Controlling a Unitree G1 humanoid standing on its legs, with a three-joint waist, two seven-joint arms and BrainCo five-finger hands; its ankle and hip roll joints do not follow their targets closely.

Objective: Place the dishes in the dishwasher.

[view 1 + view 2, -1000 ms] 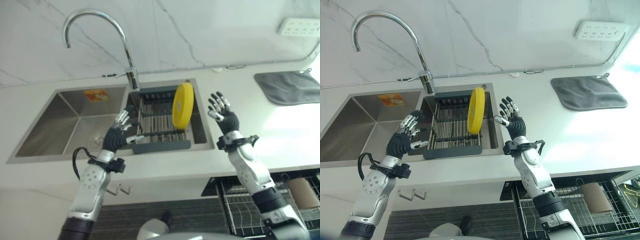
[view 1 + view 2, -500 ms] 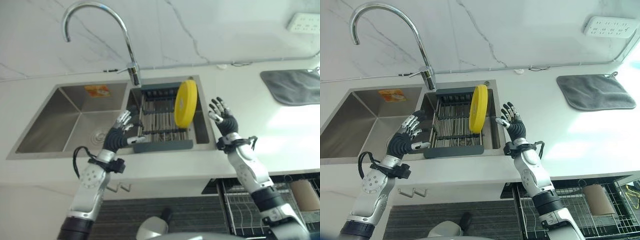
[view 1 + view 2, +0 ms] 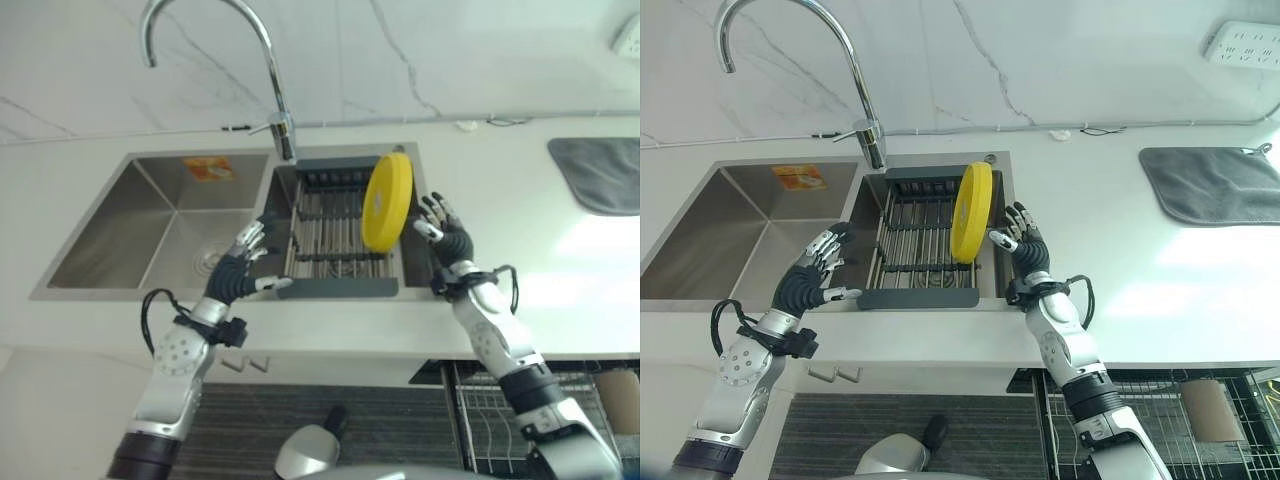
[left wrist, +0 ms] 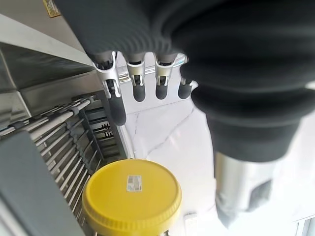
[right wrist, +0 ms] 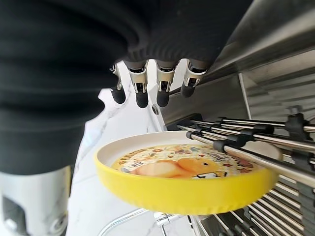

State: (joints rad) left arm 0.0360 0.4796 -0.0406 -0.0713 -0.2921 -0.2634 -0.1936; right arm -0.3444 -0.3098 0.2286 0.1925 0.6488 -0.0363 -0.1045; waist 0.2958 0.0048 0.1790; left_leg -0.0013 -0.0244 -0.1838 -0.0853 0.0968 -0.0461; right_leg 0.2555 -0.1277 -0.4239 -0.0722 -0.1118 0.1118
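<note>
A yellow plate (image 3: 387, 202) stands on edge in the dark drying rack (image 3: 340, 288) set in the right part of the sink. The plate (image 5: 187, 172) shows a printed picture on its face and a white sticker on its back (image 4: 132, 196). My right hand (image 3: 447, 235) is open just right of the plate, fingers spread, close to its rim without touching. My left hand (image 3: 243, 268) is open at the rack's left front corner, fingers straight, holding nothing.
A steel sink basin (image 3: 160, 230) lies left of the rack, with a tall curved tap (image 3: 270, 70) behind. A grey cloth (image 3: 1215, 185) lies on the white counter at the right. A pulled-out dishwasher basket (image 3: 1160, 420) sits below the counter at the lower right.
The camera has shifted, so the whole scene sits further right and higher. My right hand has come closer to the plate's right side. The left hand stays by the rack.
</note>
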